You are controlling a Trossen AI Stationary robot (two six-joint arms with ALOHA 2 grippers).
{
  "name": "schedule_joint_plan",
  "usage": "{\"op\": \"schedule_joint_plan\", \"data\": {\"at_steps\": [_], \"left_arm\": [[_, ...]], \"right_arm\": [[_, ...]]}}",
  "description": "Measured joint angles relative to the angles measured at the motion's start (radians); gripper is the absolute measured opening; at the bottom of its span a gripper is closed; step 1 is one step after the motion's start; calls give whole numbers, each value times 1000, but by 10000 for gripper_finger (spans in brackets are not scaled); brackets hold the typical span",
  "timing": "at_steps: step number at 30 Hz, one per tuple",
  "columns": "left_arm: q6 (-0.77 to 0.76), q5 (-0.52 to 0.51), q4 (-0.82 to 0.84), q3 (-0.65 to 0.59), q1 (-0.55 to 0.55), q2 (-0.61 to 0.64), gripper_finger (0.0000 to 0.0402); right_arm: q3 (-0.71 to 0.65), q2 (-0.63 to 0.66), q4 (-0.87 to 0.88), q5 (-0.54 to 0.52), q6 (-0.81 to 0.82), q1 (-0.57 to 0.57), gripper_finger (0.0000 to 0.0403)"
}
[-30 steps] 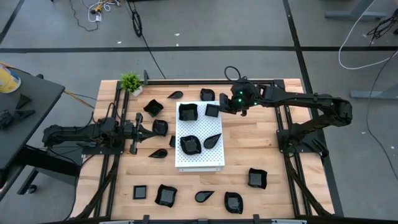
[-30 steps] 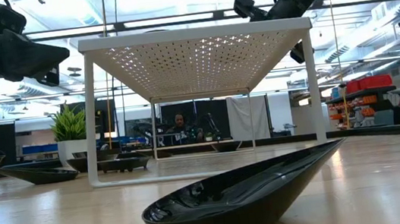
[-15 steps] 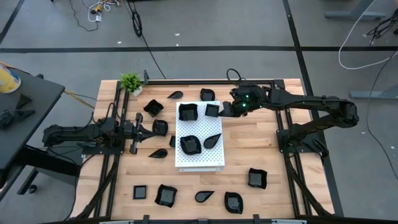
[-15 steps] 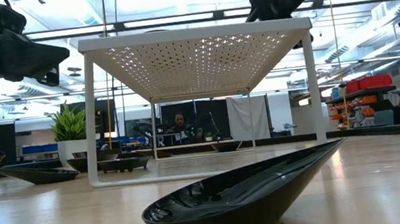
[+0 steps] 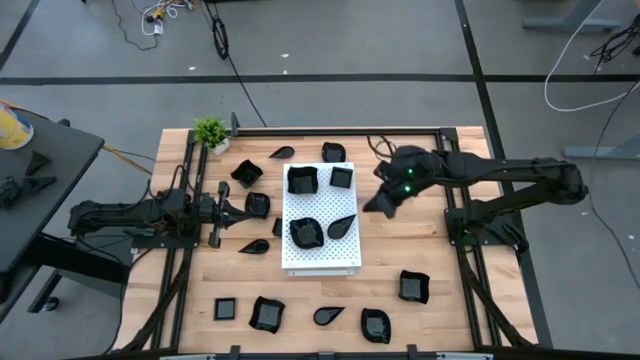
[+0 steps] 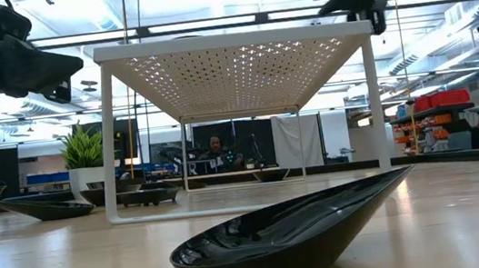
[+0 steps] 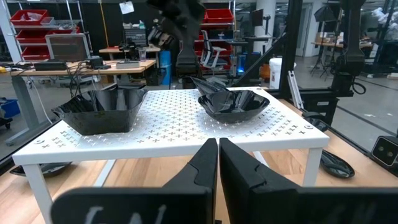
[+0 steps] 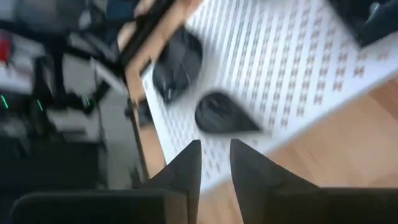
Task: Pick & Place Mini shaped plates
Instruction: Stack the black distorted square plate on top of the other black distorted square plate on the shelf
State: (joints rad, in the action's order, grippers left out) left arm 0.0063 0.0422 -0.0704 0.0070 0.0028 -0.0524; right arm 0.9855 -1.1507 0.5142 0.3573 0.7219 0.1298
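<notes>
Bench [image 5: 420,230]: light wood, seen from above.

Board [image 5: 320,258]: white, perforated, raised on legs at bench centre. It carries four plates: a wavy-edged plate [image 5: 302,180] at 11 o'clock, a square plate [image 5: 342,177] at 1 o'clock, a second wavy plate [image 5: 306,232] near centre, and a leaf plate [image 5: 342,226] just beside it at 3 o'clock.

Loose plates: black, scattered on the bench at 9 to 12 o'clock of the board and along the 6 o'clock edge.

Plant [image 5: 211,133]: bench corner, 10 o'clock.

Right hand [image 5: 378,203]: at 3 o'clock of the board, just off its edge; fingers slightly parted, grasping nothing.

Left hand [image 5: 250,210]: at 9 o'clock of the board; clenched, empty.
</notes>
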Motion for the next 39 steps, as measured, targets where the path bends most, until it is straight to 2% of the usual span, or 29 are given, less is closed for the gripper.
{"op": "schedule_joint_plan", "data": {"at_steps": [8, 12, 20, 24, 32, 39], "left_arm": [[0, 0, 0, 0, 0, 0, 21], [0, 0, 0, 0, 0, 0, 21], [0, 0, 0, 0, 0, 0, 21], [0, 0, 0, 0, 0, 0, 21], [0, 0, 0, 0, 0, 0, 21], [0, 0, 0, 0, 0, 0, 21]], "right_arm": [[0, 36, 255, -3, -302, -95, 89], [-18, 36, 365, -52, -362, -135, 89], [-161, 34, 375, -65, -299, -274, 89], [-188, 35, 373, -76, -262, -365, 89], [-209, 34, 399, -191, -144, -516, 89], [-209, 6, 423, -229, -45, -634, 89]]}}
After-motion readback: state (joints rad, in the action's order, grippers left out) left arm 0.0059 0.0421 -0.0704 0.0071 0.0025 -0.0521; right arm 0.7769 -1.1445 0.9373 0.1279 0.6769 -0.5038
